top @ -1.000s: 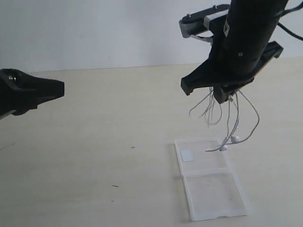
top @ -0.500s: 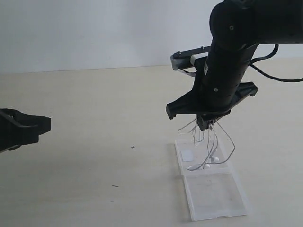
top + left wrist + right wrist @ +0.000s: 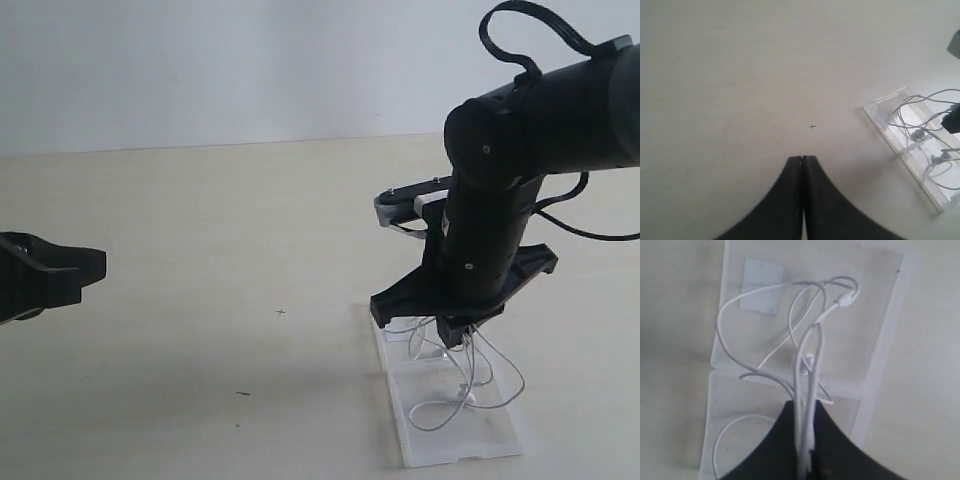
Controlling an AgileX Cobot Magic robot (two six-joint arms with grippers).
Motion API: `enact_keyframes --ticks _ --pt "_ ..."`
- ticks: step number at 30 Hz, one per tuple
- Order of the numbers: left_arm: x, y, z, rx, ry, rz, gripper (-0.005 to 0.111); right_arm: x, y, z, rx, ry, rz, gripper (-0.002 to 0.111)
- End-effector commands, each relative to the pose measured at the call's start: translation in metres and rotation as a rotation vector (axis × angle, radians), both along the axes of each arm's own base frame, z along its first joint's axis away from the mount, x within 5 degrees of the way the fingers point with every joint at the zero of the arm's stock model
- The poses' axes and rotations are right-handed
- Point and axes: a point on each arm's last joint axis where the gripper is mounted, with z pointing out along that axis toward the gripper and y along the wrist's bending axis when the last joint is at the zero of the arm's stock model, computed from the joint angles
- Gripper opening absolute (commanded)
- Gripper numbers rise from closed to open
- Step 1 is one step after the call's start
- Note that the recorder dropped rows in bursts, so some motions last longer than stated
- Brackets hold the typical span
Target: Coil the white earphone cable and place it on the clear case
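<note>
The coiled cable (image 3: 845, 299) hangs from the right end effector (image 3: 455, 335), which is pinched tight on it. Its loops lie on the case (image 3: 460, 452); release remains. The left end effector (image 3: 803, 160) is closed and empty.

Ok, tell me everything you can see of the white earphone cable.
The white earphone cable is a very thin, glossy white wire bunched into loose loops. The right end effector is shut on several strands, so the bundle hangs from it. The lower loops and a small white earbud appear to rest on the clear case, spread over both halves.
</note>
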Motion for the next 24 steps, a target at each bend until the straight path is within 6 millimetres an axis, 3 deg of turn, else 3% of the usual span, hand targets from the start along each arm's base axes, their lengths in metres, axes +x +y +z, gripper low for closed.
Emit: enact_keyframes --ticks 1,10,14,24 --pt "0.0 0.001 -0.001 -0.004 0.004 0.011 0.0 0.004 0.002 -0.012 0.02 0.006 -0.02 0.0" --pt "0.0 0.001 -0.001 -0.006 0.005 0.008 0.0 0.009 0.005 -0.044 -0.059 0.134 -0.004 0.0" --pt "0.0 0.001 -0.001 -0.006 0.005 0.008 0.0 0.008 0.005 -0.046 -0.067 0.166 -0.015 0.002" --pt "0.0 0.001 -0.001 -0.006 0.005 0.008 0.0 0.002 0.006 -0.029 -0.044 0.217 -0.001 0.048"
